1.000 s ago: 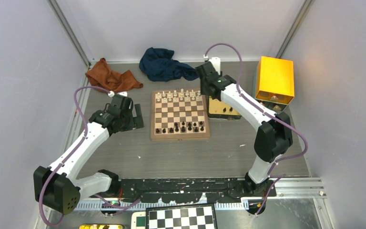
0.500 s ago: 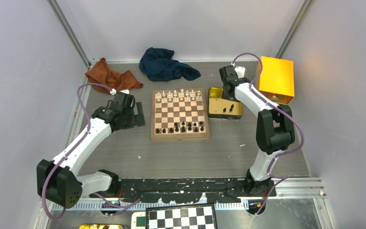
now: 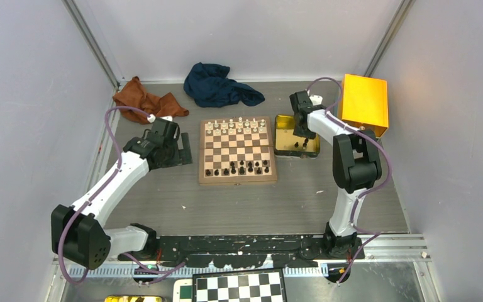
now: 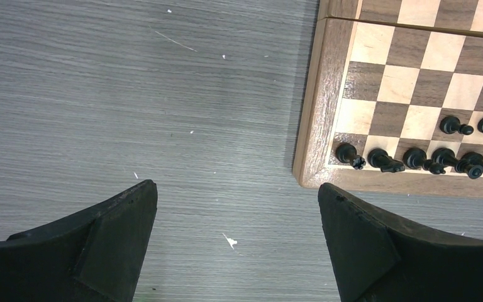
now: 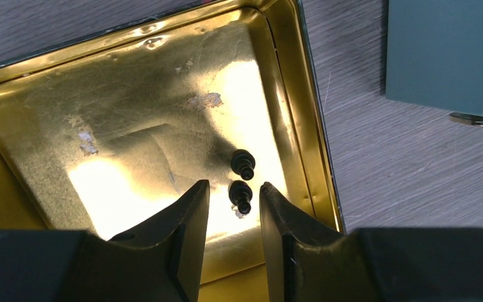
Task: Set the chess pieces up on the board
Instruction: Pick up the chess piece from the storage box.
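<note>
The wooden board lies mid-table, with black chess pieces along its near rows and cream ones at the far side. My right gripper hangs low inside the gold tin tray. In the right wrist view its jaws stand open on either side of a small black pawn, with a gap on both sides. A second pawn lies just beyond. My left gripper is wide open and empty over bare table, left of the board's corner and its black row.
A yellow box stands right of the tray; its grey side shows in the right wrist view. A blue cloth and a brown cloth lie at the back. A black-and-white board sits below the arm bases.
My right arm swung from the board's far right corner out over the tray and dropped into it, its jaws narrowing around a pawn. The left arm shifted only slightly.
</note>
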